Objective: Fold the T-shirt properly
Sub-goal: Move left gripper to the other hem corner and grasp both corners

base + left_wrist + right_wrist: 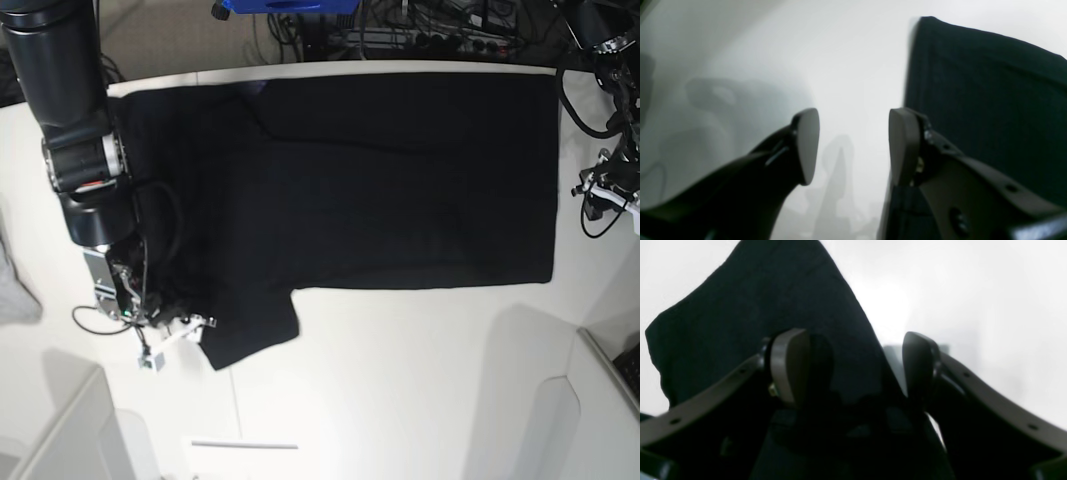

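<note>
Table [400, 380] white, T-shirt [400, 170] spread plain-black side up along the far edge, long axis running left-right in the base view, one sleeve [250, 330] sticking out toward the near edge at the base view's left end. Right gripper [853, 370] sits over that sleeve end, jaws spread wide, cloth between and under them, nothing pinched. Left gripper [853, 146] released too, half-spread, over bare table with the shirt's hem edge just beside one finger [903, 146]. Judgement: right arm is nearer a graspable corner; sleeve fold inward looks next.
</note>
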Motion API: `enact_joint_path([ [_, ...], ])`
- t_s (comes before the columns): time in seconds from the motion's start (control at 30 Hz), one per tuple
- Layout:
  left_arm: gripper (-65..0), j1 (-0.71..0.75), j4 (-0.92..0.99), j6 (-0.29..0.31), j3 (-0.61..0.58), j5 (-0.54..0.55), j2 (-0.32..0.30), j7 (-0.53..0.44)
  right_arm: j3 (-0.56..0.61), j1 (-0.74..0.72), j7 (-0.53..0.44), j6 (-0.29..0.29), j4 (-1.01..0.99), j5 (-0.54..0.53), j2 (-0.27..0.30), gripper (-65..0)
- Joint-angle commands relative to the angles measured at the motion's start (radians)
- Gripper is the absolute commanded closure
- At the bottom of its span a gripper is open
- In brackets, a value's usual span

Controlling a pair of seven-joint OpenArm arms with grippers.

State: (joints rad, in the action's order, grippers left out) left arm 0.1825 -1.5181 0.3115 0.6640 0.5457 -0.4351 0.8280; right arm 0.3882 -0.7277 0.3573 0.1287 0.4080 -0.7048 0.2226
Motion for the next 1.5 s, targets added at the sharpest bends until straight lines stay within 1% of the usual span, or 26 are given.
enact_joint_path([
  [0.0, -32.4, -0.015, -0.014, -0.002, 0.004, 0.003, -0.021, -0.017, 0.001, -0.023, 0.019, -0.001, 0.004, -0.005, 0.001, -38.3],
  [0.17, -32.4, -0.036, 0.001, -0.002, 0.003, 0.003, -0.021, -0.017, 0.001, -0.022, 0.019, -0.001, 0.004, -0.005, 0.001, -21.8],
  [0.27, -32.9, -0.076, 0.063, -0.002, 0.003, 0.003, -0.024, -0.016, 0.001, -0.022, 0.019, -0.002, 0.001, -0.005, 0.001, -14.3],
  [0.3, -35.1, -0.090, 0.087, -0.002, 0.003, 0.003, -0.026, -0.014, 0.001, -0.022, 0.019, -0.004, 0.001, -0.005, 0.001, -11.3],
  [0.4, -47.9, -0.154, 0.159, -0.002, 0.001, 0.003, -0.026, 0.003, -0.002, -0.011, 0.021, -0.004, 0.001, -0.005, 0.001, 0.0],
  [0.47, -53.2, -0.186, 0.196, -0.002, 0.001, 0.001, -0.028, 0.003, -0.005, -0.010, 0.021, -0.004, 0.001, -0.005, 0.001, 0.0],
  [0.5, -54.0, -0.205, 0.209, -0.002, 0.001, 0.001, -0.028, 0.003, -0.005, -0.010, 0.021, -0.004, 0.001, -0.005, 0.001, 0.0],
  [0.6, -54.1, -0.254, 0.239, -0.002, -0.006, 0.001, -0.028, 0.003, -0.002, -0.010, 0.024, -0.005, 0.001, -0.005, 0.001, 0.0],
  [0.73, -54.1, -0.329, 0.314, -0.004, -0.080, 0.000, -0.029, -0.006, -0.005, -0.010, 0.024, -0.005, 0.001, -0.005, 0.001, 0.0],
  [0.87, -54.1, -0.404, 0.417, -0.004, -0.122, 0.000, -0.029, -0.006, -0.005, -0.007, 0.026, -0.005, 0.001, -0.006, 0.001, 0.0],
  [0.97, -54.1, -0.452, 0.483, -0.004, -0.128, 0.000, -0.029, -0.039, -0.007, 0.006, 0.026, -0.005, 0.001, -0.006, 0.001, 0.0],
  [1.03, -54.1, -0.483, 0.514, -0.004, -0.129, -0.043, -0.028, -0.049, -0.007, 0.009, 0.026, -0.005, 0.001, -0.006, 0.001, 0.0],
  [1.13, -54.1, -0.536, 0.564, 0.001, -0.129, -0.164, -0.021, -0.054, -0.007, 0.010, 0.026, -0.005, 0.001, -0.006, 0.001, 0.0],
  [1.2, -54.1, -0.570, 0.594, 0.001, -0.129, -0.221, -0.017, -0.055, -0.007, 0.010, 0.026, -0.005, 0.001, -0.006, 0.001, 0.0],
  [1.27, -54.1, -0.599, 0.614, 0.001, -0.129, -0.244, 0.002, -0.055, -0.007, 0.010, 0.026, -0.005, 0.001, -0.006, 0.001, 0.0],
  [1.33, -54.0, -0.619, 0.626, 0.001, -0.140, -0.244, 0.003, -0.055, -0.007, 0.010, 0.026, -0.005, 0.001, -0.006, 0.001, 0.0],
  [1.47, -54.0, -0.634, 0.626, 0.001, -0.241, -0.237, 0.008, -0.057, -0.007, 0.010, 0.026, -0.005, 0.002, -0.008, 0.001, 0.0],
])
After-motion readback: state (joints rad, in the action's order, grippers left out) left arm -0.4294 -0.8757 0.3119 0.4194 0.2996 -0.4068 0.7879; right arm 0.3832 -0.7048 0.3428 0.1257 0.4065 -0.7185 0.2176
